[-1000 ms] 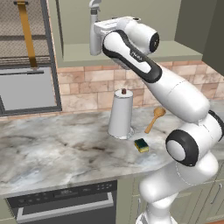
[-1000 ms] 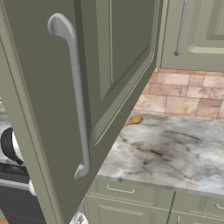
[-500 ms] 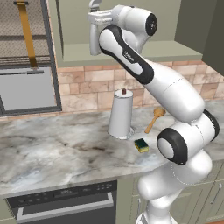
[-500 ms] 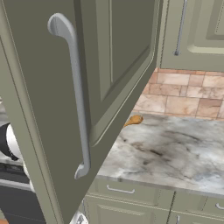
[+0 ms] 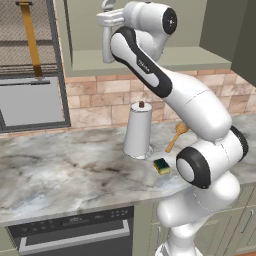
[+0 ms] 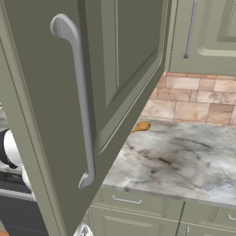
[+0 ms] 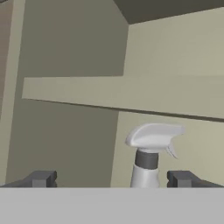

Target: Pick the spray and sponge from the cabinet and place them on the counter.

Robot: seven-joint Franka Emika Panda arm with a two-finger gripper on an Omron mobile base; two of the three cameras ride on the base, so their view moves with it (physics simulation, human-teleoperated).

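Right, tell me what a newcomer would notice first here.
The white arm reaching up into the open cabinet, its open gripper facing the spray on the shelf. Below, the sponge already lies on the counter, beside a white roll.

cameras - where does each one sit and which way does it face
Left base view: behind the arm's left, looking forward and down at the counter, sponge, open cabinet; the white arm rises toward the spray.
Right base view: behind the arm's right, facing the cabinet's open door; an arm joint shows at left.
Hand view: on the hand, facing into the cabinet; open gripper before the spray.
Both base views share the counter and wooden spoon.
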